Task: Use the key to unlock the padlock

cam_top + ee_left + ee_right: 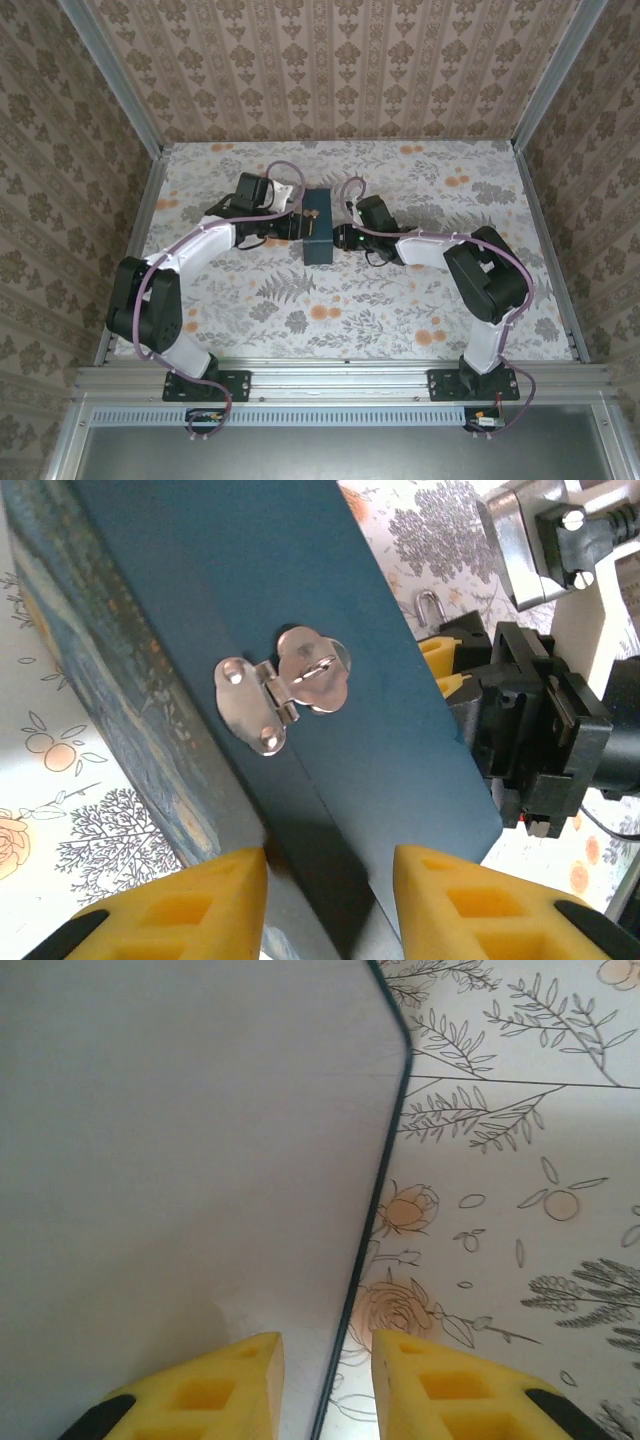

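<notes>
The blue box [320,226] stands mid-table between both arms. In the left wrist view its dark blue face [250,590] carries a silver hasp [285,685] folded over its staple, with no lock through it. Past the box's far edge a small silver shackle [430,605] pokes up; the padlock's body is hidden. My left gripper [330,865] is open, its fingers [200,900] spread just short of that face. My right gripper [327,1345] is partly closed at the box's other side, with the box's pale face [180,1140] and thin dark edge running between its fingers. The key is hidden.
A floral cloth [420,300] covers the table, with patterned walls and metal frame rails [135,225] on three sides. My right wrist's black body [540,730] sits close to the right of the box. Both arms [200,245] reach in toward the middle.
</notes>
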You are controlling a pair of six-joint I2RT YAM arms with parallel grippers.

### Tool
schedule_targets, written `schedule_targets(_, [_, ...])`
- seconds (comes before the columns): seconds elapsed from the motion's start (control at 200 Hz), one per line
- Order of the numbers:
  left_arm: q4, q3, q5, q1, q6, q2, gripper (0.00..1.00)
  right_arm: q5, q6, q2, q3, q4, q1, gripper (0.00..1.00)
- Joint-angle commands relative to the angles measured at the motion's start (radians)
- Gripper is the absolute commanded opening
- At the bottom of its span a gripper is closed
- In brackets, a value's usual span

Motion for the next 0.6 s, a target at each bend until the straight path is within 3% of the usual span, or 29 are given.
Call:
schedule_targets(0.0, [0.037,-0.010,0.036,-0.009,-0.036,0.024,0.38,-0.098,0.070,0.054,0.042,0.104,0.013,0.29])
schedule_targets(0.265, [0.010,0.021,0.020,-0.010,-0.028,-0.012,0.37,-0.132,0.123,0.201,0.179,0.129,0.077,0.28])
schedule_targets(0.53, [-0.038,0.050,-0.014,-0.009,0.004,0.001,0.37,-0.090,0.097,0.242,0.244,0.009,0.065,0.31])
schedule_targets(0.595, [-0.046,0.061,-0.021,-0.045,0.009,0.015,0.37,-0.078,0.099,0.237,0.231,0.009,0.054,0.31])
